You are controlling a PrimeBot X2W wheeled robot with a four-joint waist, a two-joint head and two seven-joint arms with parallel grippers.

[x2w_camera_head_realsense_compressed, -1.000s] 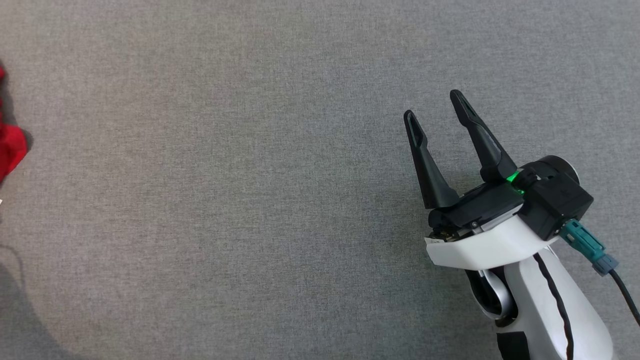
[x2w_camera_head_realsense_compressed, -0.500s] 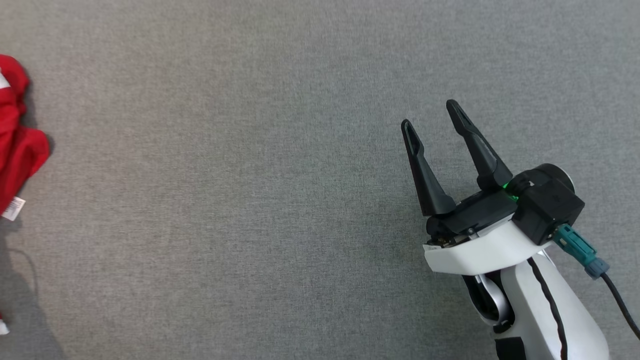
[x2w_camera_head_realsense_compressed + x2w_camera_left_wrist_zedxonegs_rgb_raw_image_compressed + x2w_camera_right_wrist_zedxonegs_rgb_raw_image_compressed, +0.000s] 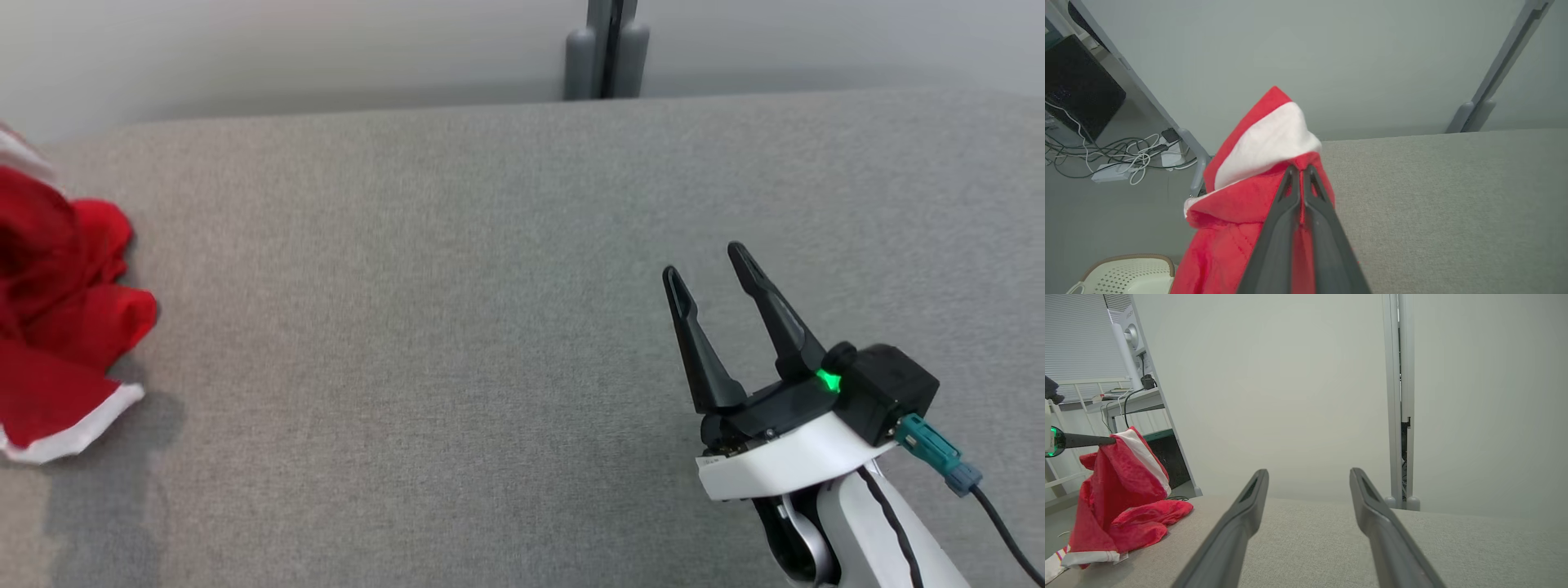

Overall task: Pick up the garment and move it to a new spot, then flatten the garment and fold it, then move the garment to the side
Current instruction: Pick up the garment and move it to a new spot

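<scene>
— Starting at nine o'clock in our head view, we have the red garment [image 3: 61,327] with its white trim, bunched up at the left edge of the grey table [image 3: 490,327].
— And the left wrist view tells us why it stands so tall. The left gripper [image 3: 1298,170] has its two dark fingers pressed together on a fold of red cloth just under the white band, pinching the garment.
— The right wrist view puts it at nine o'clock as well: top raised at the fingertips, lower folds resting on the table's corner.
— At seven o'clock in the left wrist view we spot a pale perforated basket [image 3: 1126,271], with cables [image 3: 1114,159] at nine.
— Moving across, we get grey table fabric through the middle, and a grey post [image 3: 606,49] at twelve beyond the far edge.
— Then at four o'clock, the right gripper [image 3: 703,261], fingers spread wide with the table showing between them, well apart from the garment.
</scene>
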